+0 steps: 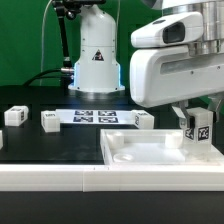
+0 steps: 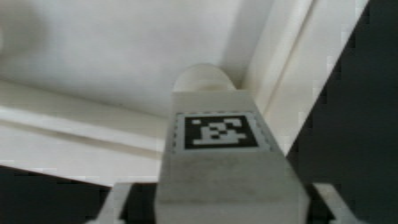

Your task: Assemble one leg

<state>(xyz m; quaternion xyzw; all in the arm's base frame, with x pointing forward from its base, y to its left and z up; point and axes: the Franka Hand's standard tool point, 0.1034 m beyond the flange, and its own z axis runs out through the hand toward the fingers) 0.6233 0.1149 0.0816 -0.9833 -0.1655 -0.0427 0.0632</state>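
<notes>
My gripper (image 1: pixel 196 124) is shut on one leg (image 1: pixel 199 131), a small white block with black-and-white tags. It holds the leg upright over the corner of the large flat white panel (image 1: pixel 140 152) at the exterior view's right. In the wrist view the leg (image 2: pixel 219 140) fills the space between my fingers (image 2: pixel 119 198), and its rounded end points into the panel's raised-rim corner (image 2: pixel 267 60). Whether the leg touches the panel I cannot tell. Four more legs lie on the black table: one (image 1: pixel 14 116) at the far left, one (image 1: pixel 50 120) beside it, one (image 1: pixel 143 120) behind the panel, one partly cut off at the exterior view's left edge.
The marker board (image 1: pixel 95 116) lies flat behind the panel, between the loose legs. The robot's white base (image 1: pixel 96 55) stands at the back, with cables to its left. A white barrier runs across the table in front.
</notes>
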